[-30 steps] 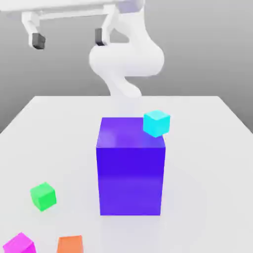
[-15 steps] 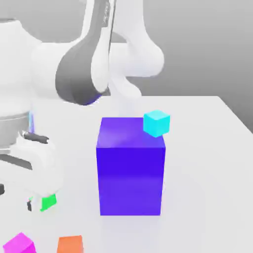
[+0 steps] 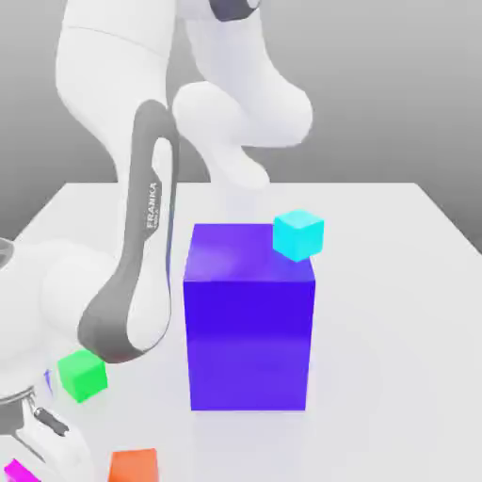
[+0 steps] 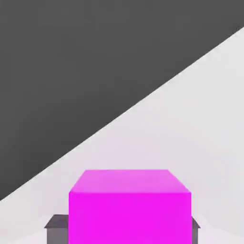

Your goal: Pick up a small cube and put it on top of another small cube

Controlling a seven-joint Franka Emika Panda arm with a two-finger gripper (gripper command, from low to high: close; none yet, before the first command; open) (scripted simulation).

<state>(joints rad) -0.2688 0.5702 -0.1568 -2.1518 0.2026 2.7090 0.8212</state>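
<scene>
A: Start with the exterior view. What's there?

B: A white surface [image 3: 395,282] with a tall blue block [image 3: 249,320] in the middle. A cyan cube [image 3: 299,234] shows at the block's upper corner on the exterior view's right. A green cube [image 3: 82,375] sits well to the block's left, and an orange cube [image 3: 133,465] lies at the bottom edge. The arm [image 3: 141,273] bends down toward the lower left corner, where a sliver of magenta cube [image 3: 19,472] peeks out beside the hand's white body.

A: And the hand view?

B: There the magenta cube [image 4: 129,209] is close up, resting on the surface. A dark finger [image 4: 57,228] presses against each side of it, so the hand [image 4: 123,228] is narrowed onto that cube.
</scene>
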